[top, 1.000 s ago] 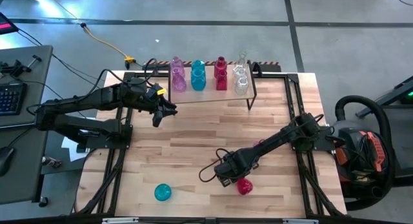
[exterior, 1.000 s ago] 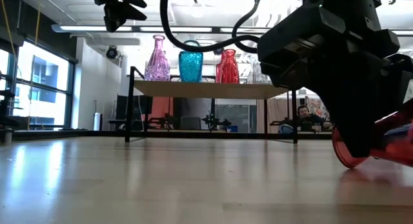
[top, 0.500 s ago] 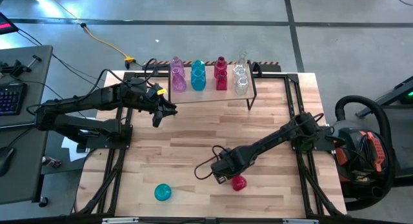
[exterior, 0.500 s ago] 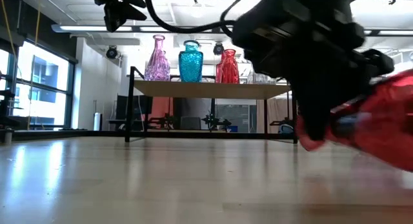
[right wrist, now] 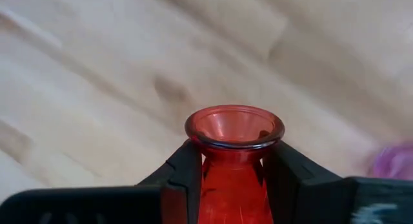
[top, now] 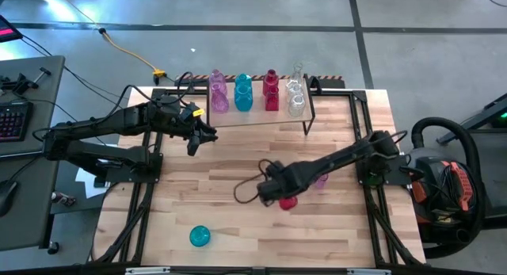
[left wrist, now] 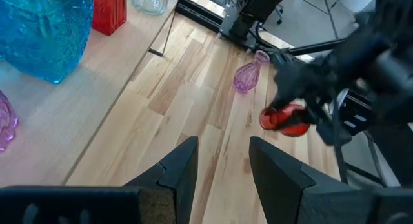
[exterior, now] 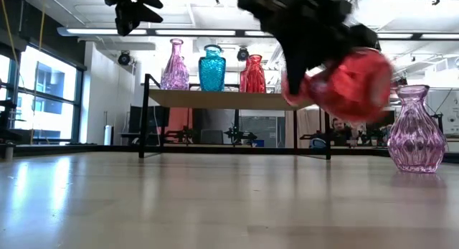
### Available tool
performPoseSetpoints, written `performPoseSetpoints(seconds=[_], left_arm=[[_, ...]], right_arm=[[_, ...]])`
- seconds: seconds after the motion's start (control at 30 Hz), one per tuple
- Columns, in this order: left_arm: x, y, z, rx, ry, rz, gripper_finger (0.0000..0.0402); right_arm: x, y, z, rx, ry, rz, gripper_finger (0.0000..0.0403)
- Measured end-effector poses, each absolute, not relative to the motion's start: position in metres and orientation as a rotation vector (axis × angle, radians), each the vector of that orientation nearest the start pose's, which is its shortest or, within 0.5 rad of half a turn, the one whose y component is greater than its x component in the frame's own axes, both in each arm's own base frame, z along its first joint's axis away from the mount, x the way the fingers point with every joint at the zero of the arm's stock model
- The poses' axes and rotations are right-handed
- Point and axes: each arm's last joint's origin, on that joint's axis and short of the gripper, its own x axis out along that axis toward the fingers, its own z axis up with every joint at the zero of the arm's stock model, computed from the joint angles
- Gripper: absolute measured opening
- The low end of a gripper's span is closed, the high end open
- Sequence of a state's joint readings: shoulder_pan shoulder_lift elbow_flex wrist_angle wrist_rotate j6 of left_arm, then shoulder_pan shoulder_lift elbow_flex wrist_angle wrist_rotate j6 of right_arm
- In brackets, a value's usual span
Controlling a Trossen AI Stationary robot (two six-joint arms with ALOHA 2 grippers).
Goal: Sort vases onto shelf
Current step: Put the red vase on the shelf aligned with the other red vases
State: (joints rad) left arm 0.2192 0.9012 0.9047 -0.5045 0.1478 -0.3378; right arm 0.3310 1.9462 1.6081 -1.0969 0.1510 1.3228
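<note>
A red vase [top: 288,202] hangs over the middle of the table, with my right gripper [top: 279,196] shut on it. On the shelf [top: 261,118] at the far edge stand pink [top: 218,97], teal [top: 243,93], red [top: 271,91] and clear [top: 295,97] vases on their bases. A purple vase [top: 320,180] stands upright on the table right of the held one. A teal vase [top: 200,236] lies near the front edge. My left gripper [left wrist: 222,162] hovers open above the table, left of the shelf, holding nothing. My right gripper pinches the red vase's neck [right wrist: 234,161] just under the flared rim [right wrist: 234,126], one finger [right wrist: 187,172] on each side. The fingers come from above, pointing steeply down. The vase is lifted clear of the table, its round body [exterior: 351,80] tilted below the fingers.
The black wire legs of the shelf [exterior: 147,116] stand at the far side. Bare wood lies between the shelf and the held vase. A black cable [top: 249,188] loops from my right arm. Beyond the table a person [exterior: 337,127] sits in the room.
My right gripper has risen and gone toward the table's far edge and a little left, tipping to point more steeply down. The red vase, which lay with its body on the table, has come up with it and now hangs clear.
</note>
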Motion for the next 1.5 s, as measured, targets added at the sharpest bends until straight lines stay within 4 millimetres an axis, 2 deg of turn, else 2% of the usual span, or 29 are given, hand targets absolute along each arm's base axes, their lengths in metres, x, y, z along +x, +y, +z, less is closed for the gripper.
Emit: performPoseSetpoints(seconds=[0.37,0.7,0.93,1.2,1.5], left_arm=[[0.182,0.036,0.325,-0.425,0.479,0.146,0.0131],[0.182,0.036,0.325,-0.424,0.479,0.146,0.0131],[0.182,0.036,0.325,-0.406,0.479,0.143,0.0131],[0.182,0.036,0.325,-0.405,0.479,0.143,0.0131],[0.182,0.036,0.325,-0.393,0.481,0.140,0.0131]], right_arm=[[0.350,0.060,0.292,0.623,0.852,-0.860,0.0096],[0.350,0.021,0.322,0.512,0.595,-0.952,0.0096],[0.351,-0.015,0.347,0.453,0.487,-0.914,0.0096],[0.329,-0.048,0.388,0.377,0.351,-0.895,0.0099],[0.304,-0.066,0.441,0.210,0.107,-0.875,0.0100]])
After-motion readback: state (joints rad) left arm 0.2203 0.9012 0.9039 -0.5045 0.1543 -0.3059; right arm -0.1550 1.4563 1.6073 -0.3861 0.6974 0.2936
